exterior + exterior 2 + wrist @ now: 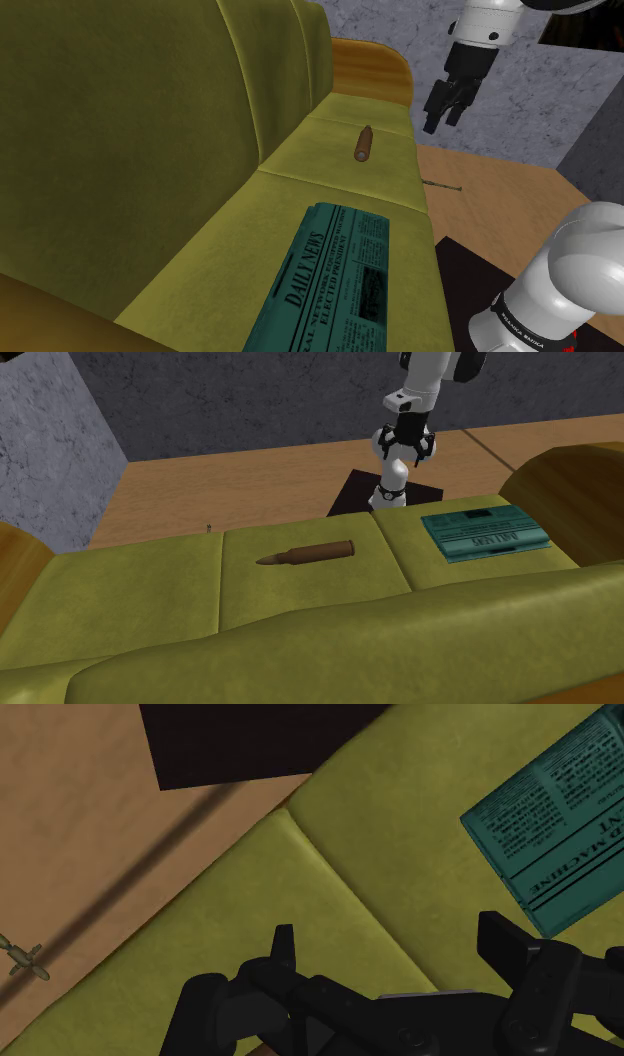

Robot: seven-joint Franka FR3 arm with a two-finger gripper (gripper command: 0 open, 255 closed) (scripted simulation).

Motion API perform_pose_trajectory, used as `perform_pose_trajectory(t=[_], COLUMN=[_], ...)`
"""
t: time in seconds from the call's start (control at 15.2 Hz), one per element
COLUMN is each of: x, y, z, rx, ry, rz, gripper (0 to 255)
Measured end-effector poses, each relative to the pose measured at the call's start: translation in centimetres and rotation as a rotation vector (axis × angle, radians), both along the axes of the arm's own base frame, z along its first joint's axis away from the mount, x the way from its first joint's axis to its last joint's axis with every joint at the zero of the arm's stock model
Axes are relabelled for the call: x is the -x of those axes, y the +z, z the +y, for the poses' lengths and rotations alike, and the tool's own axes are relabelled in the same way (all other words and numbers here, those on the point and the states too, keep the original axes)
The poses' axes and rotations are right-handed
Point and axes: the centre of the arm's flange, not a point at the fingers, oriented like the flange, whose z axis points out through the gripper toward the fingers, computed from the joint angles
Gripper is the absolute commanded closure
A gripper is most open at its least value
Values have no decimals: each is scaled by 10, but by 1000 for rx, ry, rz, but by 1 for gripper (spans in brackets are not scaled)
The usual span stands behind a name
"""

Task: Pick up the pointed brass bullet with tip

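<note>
Since the bullet point(308, 554) rests flat on the middle seat cushion point(300, 587) of the sofa point(330, 652), the coming move turns on how it lies from the claw point(412, 442). Reading the second exterior view from its left: the pointed tip comes first, aimed away from the claw, then the brown body, whose long axis runs along the sofa's length, with the blunt base nearest the claw. Next comes the claw itself, hanging well above and apart from the bullet, out by the seat's front edge. Its fingers point(284, 944) stand spread with nothing between them. Beyond the claw, on the far side from the bullet, a teal newspaper point(483, 532) lies on the next cushion. I judge the claw must travel down and tip-ward, then straddle the body across its narrow width.
</note>
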Motion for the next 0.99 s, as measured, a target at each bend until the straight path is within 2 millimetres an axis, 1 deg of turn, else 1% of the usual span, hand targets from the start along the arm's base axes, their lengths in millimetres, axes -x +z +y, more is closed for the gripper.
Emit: perform_pose_trajectory(t=[0.07, 0.13, 0.4, 0.46, 0.53, 0.79, 0.86, 0.99], x=[0, -6, -43, -55, -70, -114, -124, -145], y=[0, -1, -21, -24, -31, -49, -57, -68], z=[0, -1, -14, -17, -18, -39, -45, -58], rx=[0, -3, -22, -28, -34, -56, -62, -73], ry=[0, -13, -108, -135, -161, -271, -298, -353], rz=[0, -1, -5, -7, -8, -15, -16, -20], gripper=[0, 0, 0, 0, 0, 0, 0, 0])
